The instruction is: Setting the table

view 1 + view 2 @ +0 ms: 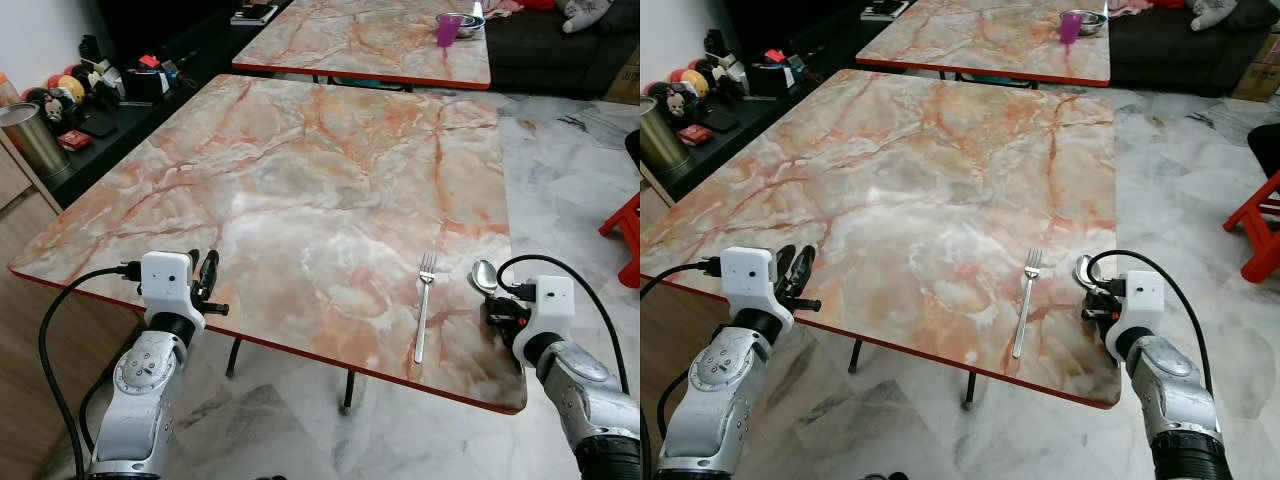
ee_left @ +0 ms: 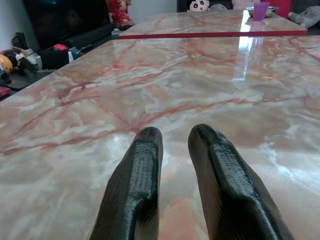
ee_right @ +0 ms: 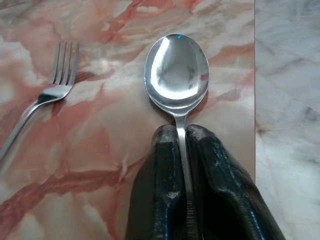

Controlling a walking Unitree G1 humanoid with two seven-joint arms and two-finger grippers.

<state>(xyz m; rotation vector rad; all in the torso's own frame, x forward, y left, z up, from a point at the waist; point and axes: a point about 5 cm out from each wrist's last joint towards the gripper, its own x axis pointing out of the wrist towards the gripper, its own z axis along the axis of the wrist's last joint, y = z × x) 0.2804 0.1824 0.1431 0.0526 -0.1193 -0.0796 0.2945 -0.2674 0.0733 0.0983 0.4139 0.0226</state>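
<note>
Nearest my cameras, the right end effector [image 3: 181, 150] was clamped on the handle of a spoon [image 3: 177, 70], its two black fingers [image 3: 157, 190] pressed against either side of the stem. I saw the spoon's bowl facing up, just above or on the marble-patterned tabletop [image 1: 300, 180] near its right front corner, close to the red-trimmed edge. Beside the spoon, toward the robot's left, a fork [image 1: 424, 305] lay flat on the tabletop with its tines pointing away from the robot; spoon and fork were near each other but apart.

My left end effector [image 2: 175, 145] hovered low over the front left part of the same tabletop, its fingers parted by a narrow gap and holding nothing.

Farther out, a second table [image 1: 380, 40] of the same pattern stood beyond the first, carrying a purple cup [image 1: 448, 29] next to a metal bowl [image 1: 468, 20]. To the left I noted a dark low shelf [image 1: 110, 110] crowded with small items and a metal canister [image 1: 30, 135]. A red stool [image 1: 625, 235] stood on the pale marble floor [image 1: 570, 180] at the right.
</note>
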